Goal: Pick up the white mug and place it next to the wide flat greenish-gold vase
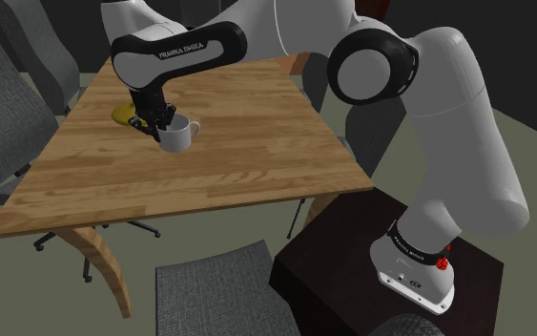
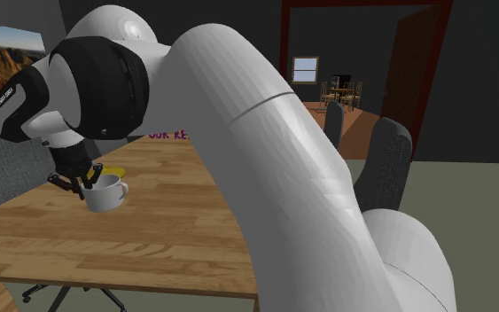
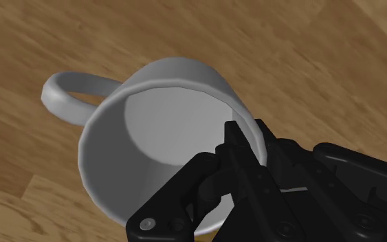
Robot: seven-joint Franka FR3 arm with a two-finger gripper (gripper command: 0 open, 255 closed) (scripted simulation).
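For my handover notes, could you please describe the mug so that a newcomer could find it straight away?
Start at the wooden table and follow the white arm down to its black gripper. The white mug is clasped there by its rim; unlike the low yellow-gold vase beside it, it is plain white with a loop handle.

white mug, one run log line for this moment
black two-finger pincer: shut on rim | white handled mug: held, near flat yellow vase | wooden table: beneath

Wooden table (image 1: 237,162), grey chairs (image 1: 9,124), red-framed doorway (image 2: 354,75) behind.
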